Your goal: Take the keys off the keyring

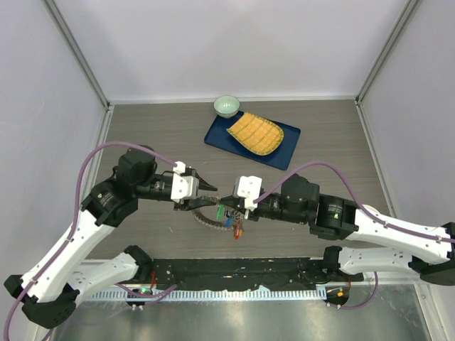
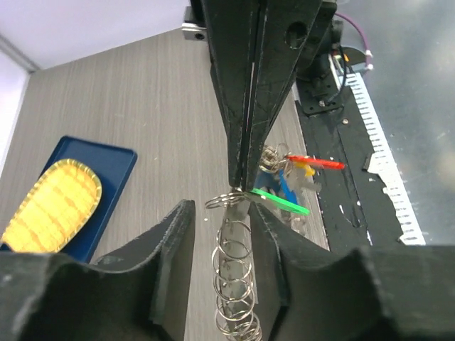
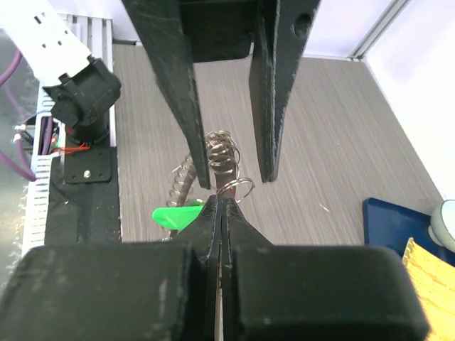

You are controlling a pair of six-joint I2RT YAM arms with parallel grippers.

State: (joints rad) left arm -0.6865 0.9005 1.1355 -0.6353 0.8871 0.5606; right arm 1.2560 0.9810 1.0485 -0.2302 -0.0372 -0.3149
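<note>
The keyring (image 2: 234, 284) is found between the two arms, over the near middle of the table (image 1: 163, 135) and well apart from the blue tray (image 1: 284, 153). It shows as a curved string of small wire loops, and its long axis is laid along the line on which the two grippers face each other, tip to tip. The right gripper (image 3: 219, 202) is pressed together, and a small ring (image 2: 226, 201) at the end of that string is clamped at its very tips. The left gripper (image 2: 221, 206) is held apart, with the string of loops passed between its fingers (image 2: 170, 256) and run back toward its own wrist; a gap is seen on one side, so nothing is judged to be gripped by it. The keys (image 1: 232, 222) are bunched just beside the right gripper's tips, toward the near edge of the table, with a green key (image 2: 281, 202) nearest the clamped ring and a red key (image 2: 318, 163) beyond it. The left gripper is thus nearer the body of the keyring, the right nearer the keys. Since the loops lie lengthwise in the open jaws, it is judged that a closing there would fix the keyring while the small ring is drawn off along the same axis, away from the left arm. Whether that ring is already free cannot be told
</note>
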